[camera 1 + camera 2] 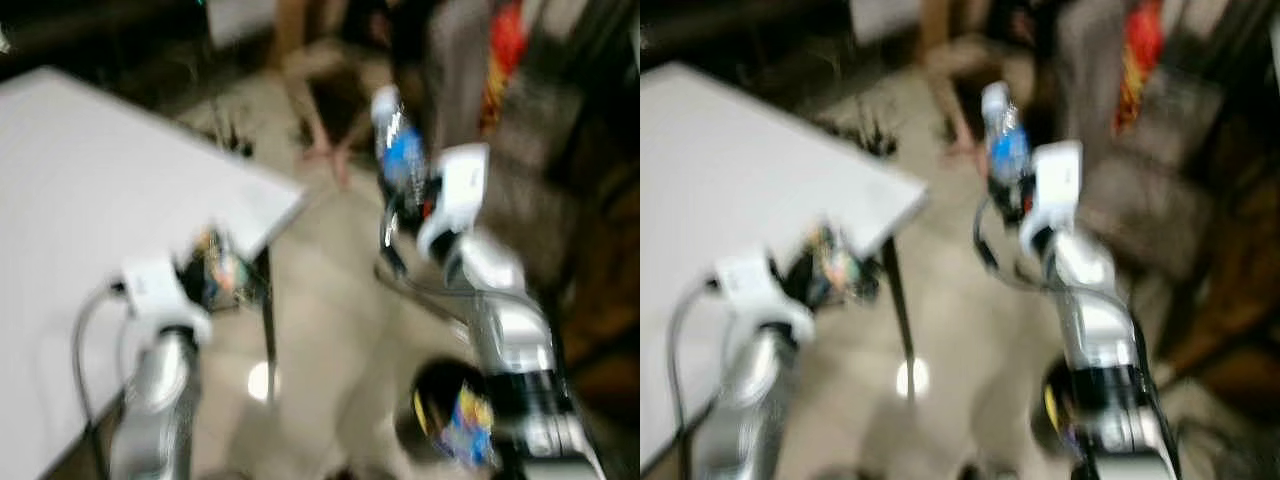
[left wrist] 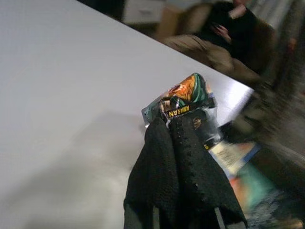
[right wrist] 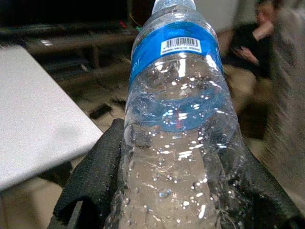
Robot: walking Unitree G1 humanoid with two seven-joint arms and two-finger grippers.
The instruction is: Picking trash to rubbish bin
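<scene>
**Trash held in both grippers beside the white table**

Trash is carried in both grippers: a clear plastic bottle (image 3: 178, 129) with a blue label and a small colourful wrapper (image 2: 183, 98). The right gripper (image 1: 405, 205) is raised ahead of the robot, above the pale floor (image 1: 330, 320), and its two black fingers (image 3: 93, 179) sit on either side of the bottle's lower body, pinching it. The bottle stands roughly upright in that grip, cap end up, with droplets clinging to the inside of the clear wall and a barcode on the blue band.

The left gripper (image 1: 205, 265) hangs near the corner of the white table (image 1: 90, 200), close to its dark leg (image 1: 270, 330). In the left wrist view its black fingers (image 2: 178, 162) are pressed together on the lower edge of the wrapper, a crumpled packet printed in orange, green and black with yellow lettering. The wrapper pokes up past the fingertips, over the table edge.

Both head views are blurred. Beyond the table a person (image 2: 224, 36) in dark clothing sits in an armchair, and a red-and-yellow item (image 1: 503, 55) hangs farther back on the right. Near the right arm's base stands the dark round rubbish bin with a blue-and-yellow wrapper in it (image 1: 455, 410).
</scene>
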